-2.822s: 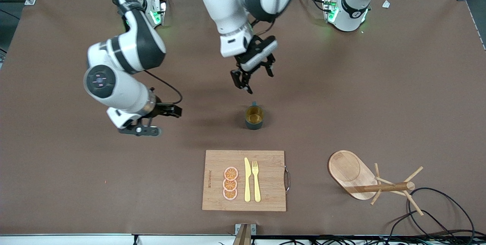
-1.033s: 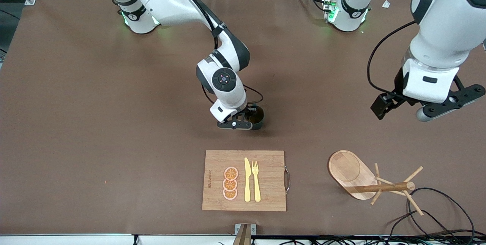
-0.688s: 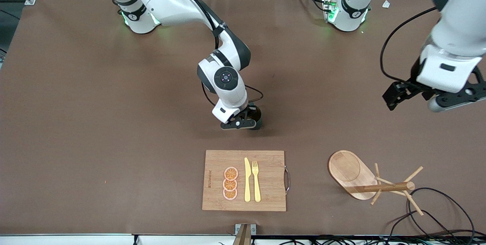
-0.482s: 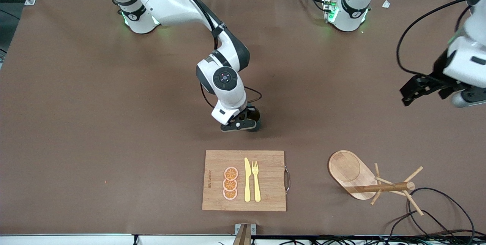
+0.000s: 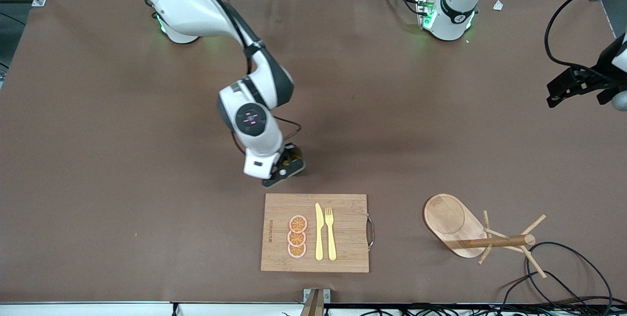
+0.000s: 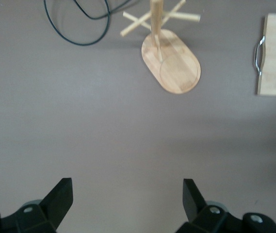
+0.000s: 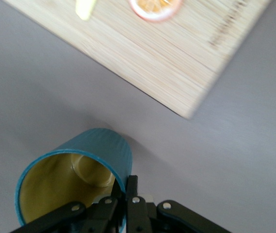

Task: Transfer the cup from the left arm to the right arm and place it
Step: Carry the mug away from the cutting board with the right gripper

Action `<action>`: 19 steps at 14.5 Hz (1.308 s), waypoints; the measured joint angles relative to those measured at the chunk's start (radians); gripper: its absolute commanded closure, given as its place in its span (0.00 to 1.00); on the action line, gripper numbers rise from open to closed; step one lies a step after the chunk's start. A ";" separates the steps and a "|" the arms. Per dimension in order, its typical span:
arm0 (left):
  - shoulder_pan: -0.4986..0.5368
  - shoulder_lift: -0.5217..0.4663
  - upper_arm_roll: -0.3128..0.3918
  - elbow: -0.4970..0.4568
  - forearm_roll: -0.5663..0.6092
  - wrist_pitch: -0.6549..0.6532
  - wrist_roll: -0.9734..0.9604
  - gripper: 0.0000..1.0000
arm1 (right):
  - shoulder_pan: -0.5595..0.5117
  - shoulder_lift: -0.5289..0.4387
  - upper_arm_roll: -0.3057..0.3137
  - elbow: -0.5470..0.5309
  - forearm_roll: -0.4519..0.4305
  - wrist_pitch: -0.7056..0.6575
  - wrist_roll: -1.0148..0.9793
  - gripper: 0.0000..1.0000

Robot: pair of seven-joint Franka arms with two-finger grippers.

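Observation:
The cup (image 7: pixel 96 153), dark teal outside and ochre inside, hangs tilted just off the table, over bare tabletop by the corner of the cutting board (image 7: pixel 176 63). My right gripper (image 7: pixel 126 183) is shut on the cup's rim, one finger inside the wall and one outside. From the front, only a sliver of the cup (image 5: pixel 294 156) shows under the right gripper (image 5: pixel 288 164). My left gripper (image 5: pixel 558 91) hovers high at the left arm's end of the table. In its own wrist view the left gripper (image 6: pixel 127 199) is open and holds nothing.
The wooden cutting board (image 5: pixel 348 228) carries a yellow knife (image 5: pixel 319 232), a fork (image 5: pixel 330 232) and three orange slices (image 5: pixel 297 236). A wooden peg rack (image 5: pixel 458 225) stands toward the left arm's end, with a black cable (image 5: pixel 578 267) looping beside it.
The right gripper shut on the cup's rim, lifted it and carried it toward the right arm's end, closer to the cutting board. The left arm drew away to its own end of the table.

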 measured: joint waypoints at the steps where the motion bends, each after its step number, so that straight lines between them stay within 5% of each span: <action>1: 0.020 -0.016 0.000 -0.021 -0.017 -0.006 0.025 0.00 | -0.029 -0.044 -0.001 -0.058 -0.009 -0.002 -0.080 1.00; 6: 0.059 -0.090 -0.040 -0.130 -0.042 -0.015 0.040 0.00 | -0.158 -0.203 -0.002 -0.267 -0.051 -0.002 -0.409 1.00; 12: 0.061 -0.111 -0.103 -0.146 -0.043 -0.015 0.034 0.00 | -0.381 -0.341 -0.003 -0.441 -0.055 0.020 -0.859 1.00; 19: 0.061 -0.112 -0.124 -0.148 -0.043 -0.015 0.034 0.00 | -0.536 -0.395 -0.001 -0.584 -0.055 0.122 -1.201 1.00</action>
